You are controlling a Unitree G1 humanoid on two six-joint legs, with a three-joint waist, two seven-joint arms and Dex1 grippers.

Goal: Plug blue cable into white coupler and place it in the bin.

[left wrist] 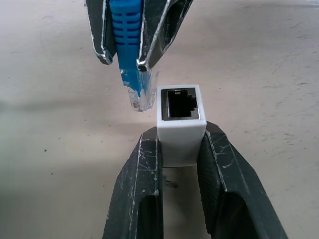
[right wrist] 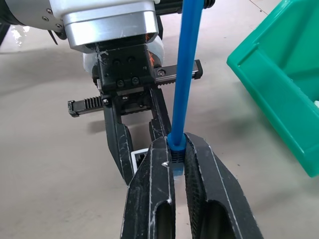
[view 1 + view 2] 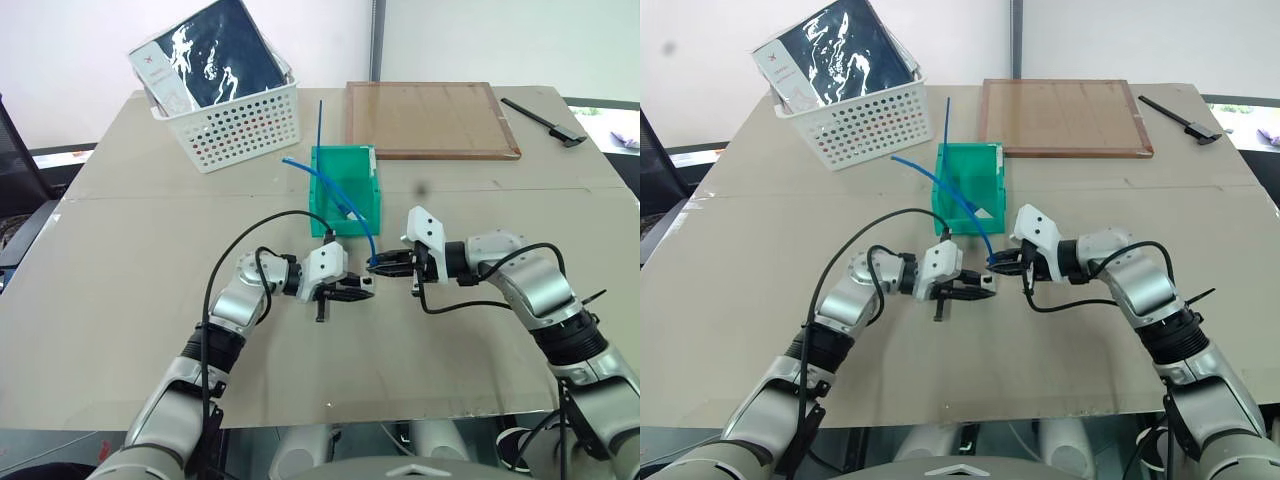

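My left gripper (image 3: 362,286) is shut on the white coupler (image 1: 181,119), a small white block whose dark socket faces my right gripper. My right gripper (image 3: 380,264) is shut on the blue cable (image 2: 187,64) just behind its clear plug (image 1: 141,94). The plug tip sits beside the coupler's socket face, off to one side and outside the opening. From the grip the cable (image 3: 345,205) arcs up and back over the green bin (image 3: 372,190), which stands just behind both grippers at the table's middle.
A white perforated basket (image 3: 235,120) holding a dark packet stands at the back left. A wooden board (image 3: 430,118) lies at the back right, with a black tool (image 3: 545,120) beyond it. A straight blue cord (image 3: 320,125) rises behind the bin.
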